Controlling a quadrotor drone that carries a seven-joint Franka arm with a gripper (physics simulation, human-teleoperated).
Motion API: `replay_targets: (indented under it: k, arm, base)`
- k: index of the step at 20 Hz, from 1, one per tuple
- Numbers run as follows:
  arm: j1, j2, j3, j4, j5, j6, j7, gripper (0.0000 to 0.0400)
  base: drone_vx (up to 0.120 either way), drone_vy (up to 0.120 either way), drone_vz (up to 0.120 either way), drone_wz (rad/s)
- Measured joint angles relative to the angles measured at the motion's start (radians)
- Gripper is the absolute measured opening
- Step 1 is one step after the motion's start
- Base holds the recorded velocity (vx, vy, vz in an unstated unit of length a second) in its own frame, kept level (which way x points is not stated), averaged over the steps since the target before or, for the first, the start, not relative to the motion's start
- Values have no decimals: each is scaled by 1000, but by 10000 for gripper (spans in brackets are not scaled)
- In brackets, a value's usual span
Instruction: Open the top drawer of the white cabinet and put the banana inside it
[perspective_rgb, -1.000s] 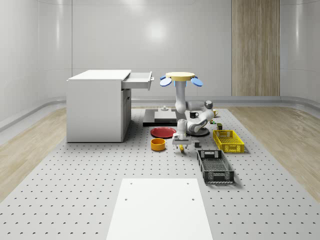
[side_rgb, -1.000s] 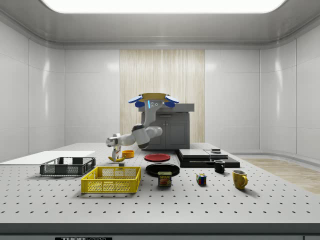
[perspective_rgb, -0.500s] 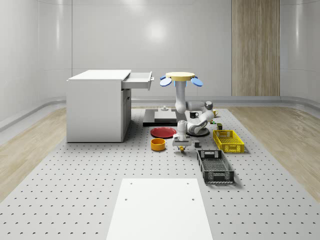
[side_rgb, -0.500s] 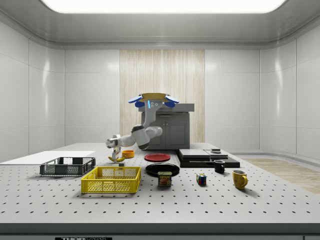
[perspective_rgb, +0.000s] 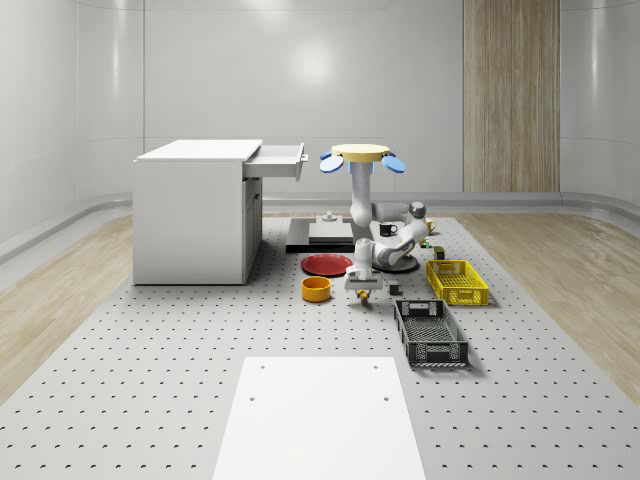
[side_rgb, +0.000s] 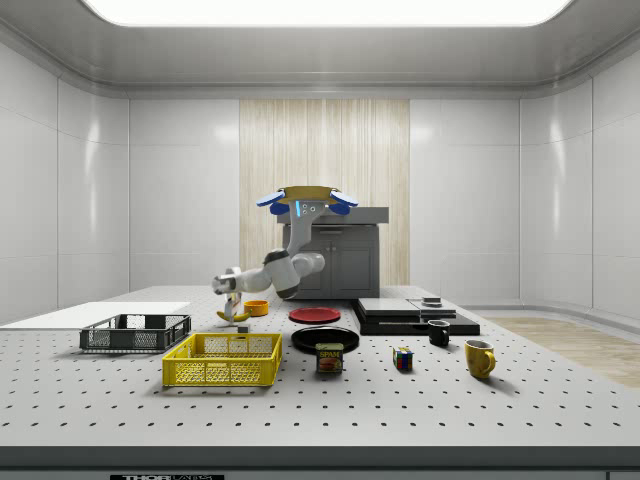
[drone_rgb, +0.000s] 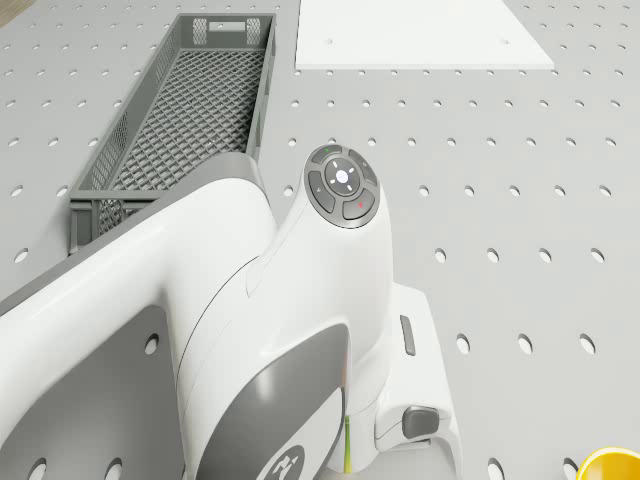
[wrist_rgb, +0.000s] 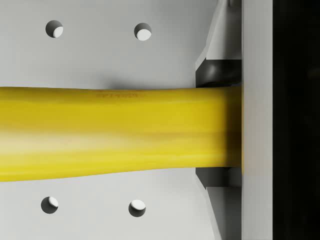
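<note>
The claw (wrist_rgb: 235, 125) is clenched across the banana (wrist_rgb: 110, 132); it looks soft and smooth, so a gentle mid-body hold seems best.

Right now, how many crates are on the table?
2. The yellow crate lies at the whole-scene view's right, beyond the grey crate, which lies nearer the camera. Others may be hidden behind the arm.

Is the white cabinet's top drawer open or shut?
Open: the top drawer juts out from the white cabinet toward the hovering drone.
</note>
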Motion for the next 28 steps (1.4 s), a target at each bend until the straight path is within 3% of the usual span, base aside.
replay_targets:
  k: [5,11,23,28]
  arm:
    - [-15,-7,-64,-20,-58,-29,-2,190]
    - [-26,-14,-128,-34,-116,-55,1,190]
    - [-30,-23,-158,-38,-146,-61,4,190]
    - [-30,-26,-159,-39,-149,-60,2,190]
  base:
    - [0,0,0,0]
    - [0,0,120,0]
    - [0,0,120,0]
    - [-104,0,120,0]
